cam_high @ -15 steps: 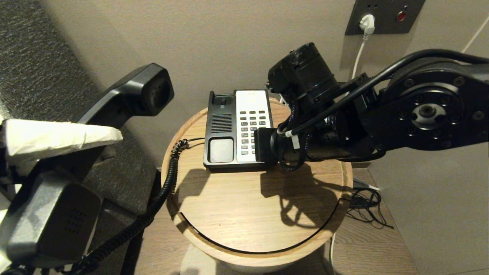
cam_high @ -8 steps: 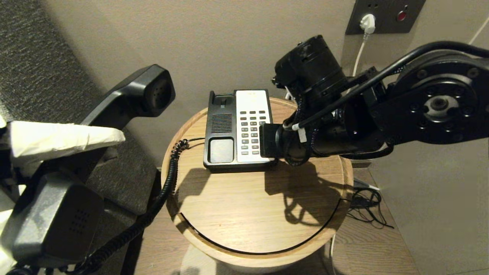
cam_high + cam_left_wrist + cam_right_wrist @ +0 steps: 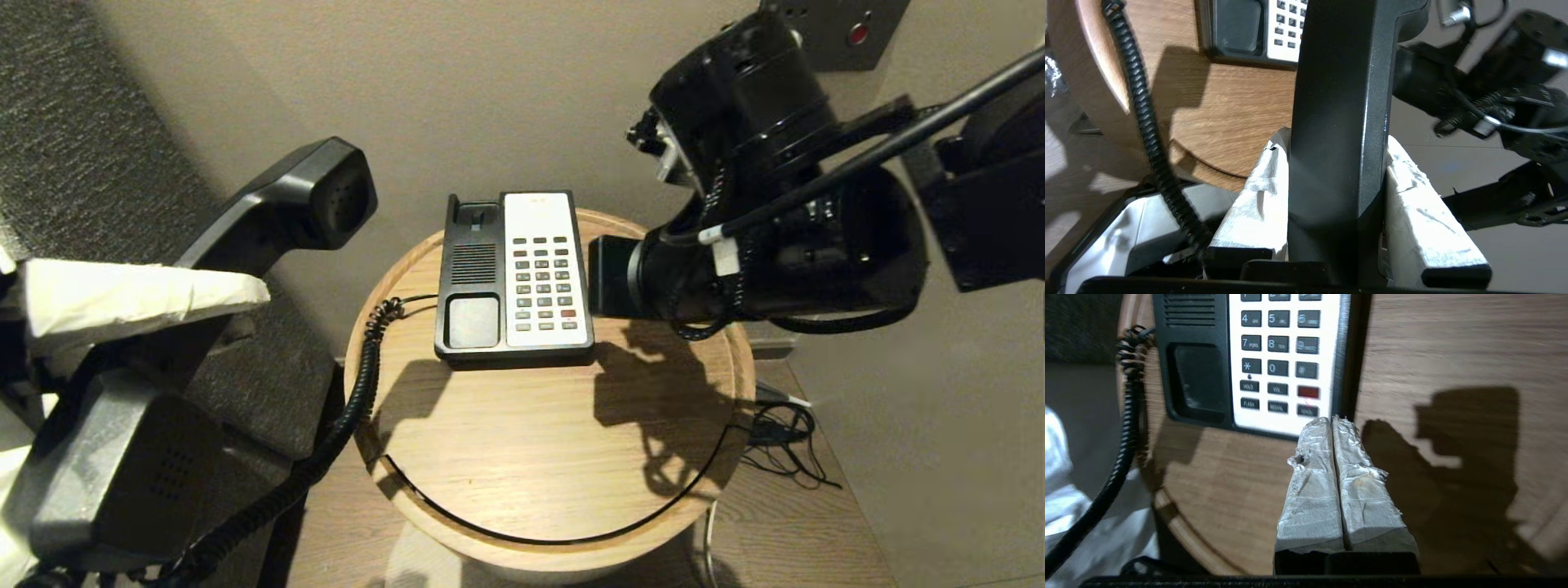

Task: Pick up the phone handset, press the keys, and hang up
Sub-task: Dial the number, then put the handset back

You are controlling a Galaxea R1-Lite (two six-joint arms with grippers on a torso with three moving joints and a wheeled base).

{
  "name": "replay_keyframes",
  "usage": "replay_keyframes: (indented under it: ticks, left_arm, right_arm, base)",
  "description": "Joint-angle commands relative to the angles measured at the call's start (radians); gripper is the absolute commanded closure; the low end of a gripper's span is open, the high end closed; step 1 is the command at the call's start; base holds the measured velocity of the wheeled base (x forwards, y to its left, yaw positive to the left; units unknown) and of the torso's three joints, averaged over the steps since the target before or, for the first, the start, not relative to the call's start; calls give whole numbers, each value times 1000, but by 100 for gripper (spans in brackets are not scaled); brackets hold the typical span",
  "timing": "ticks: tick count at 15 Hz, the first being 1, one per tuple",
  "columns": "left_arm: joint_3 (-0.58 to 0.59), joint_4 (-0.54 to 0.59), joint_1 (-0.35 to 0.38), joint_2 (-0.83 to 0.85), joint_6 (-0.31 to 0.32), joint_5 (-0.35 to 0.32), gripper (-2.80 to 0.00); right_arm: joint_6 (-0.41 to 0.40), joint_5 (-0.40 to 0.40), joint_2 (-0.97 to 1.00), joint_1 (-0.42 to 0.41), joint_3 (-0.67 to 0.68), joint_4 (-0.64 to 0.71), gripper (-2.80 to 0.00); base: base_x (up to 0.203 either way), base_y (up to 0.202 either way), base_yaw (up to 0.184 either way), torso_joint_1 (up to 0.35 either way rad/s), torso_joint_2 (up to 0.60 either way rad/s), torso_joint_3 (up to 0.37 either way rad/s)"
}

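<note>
A: Handset (image 3: 1337,122), long black plastic with coiled cord, sits clamped in my left pincer (image 3: 1337,192), held off the round wooden desk's (image 3: 531,441) left side.

B: Right one?

A: Right pincer (image 3: 1334,428) clenched, tips pressed together, poised above the desk near the dark grey keys' (image 3: 1278,367) corner. My advice: hang up squarely, cord slack.
</note>
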Motion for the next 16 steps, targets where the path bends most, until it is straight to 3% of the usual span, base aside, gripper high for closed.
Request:
replay_keyframes:
  ticks: [1, 4, 6, 8, 10, 14, 16]
  left_arm:
    - [-11, 5, -24, 12, 36, 2, 0]
    - [-28, 7, -28, 60, 178, 39, 0]
    - [-87, 13, -30, 136, 220, 69, 0]
    - [-155, 16, -33, 231, 279, 140, 0]
    - [-220, 17, -87, 324, 334, 265, 0]
    - [-371, 36, -191, 534, 358, 564, 0]
    - [-491, 92, -217, 624, 360, 644, 0]
  right_arm:
    - [21, -3, -155, 0, 46, 26, 0]
    - [126, -22, -351, -27, 69, 159, 0]
    - [251, -28, -456, -44, 60, 282, 0]
    - [339, -22, -552, -48, 53, 383, 0]
    - [388, -18, -637, -50, 50, 450, 0]
    - [401, 0, -714, -50, 109, 462, 0]
    - [402, 10, -745, -53, 141, 466, 0]
  base:
    - [0, 0, 0, 0, 0, 0]
    - [0, 0, 0, 0, 0, 0]
    - [0, 0, 0, 0, 0, 0]
    - [0, 0, 0, 0, 0, 0]
    - [0, 0, 0, 0, 0, 0]
    - [0, 0, 0, 0, 0, 0]
    - [0, 0, 0, 0, 0, 0]
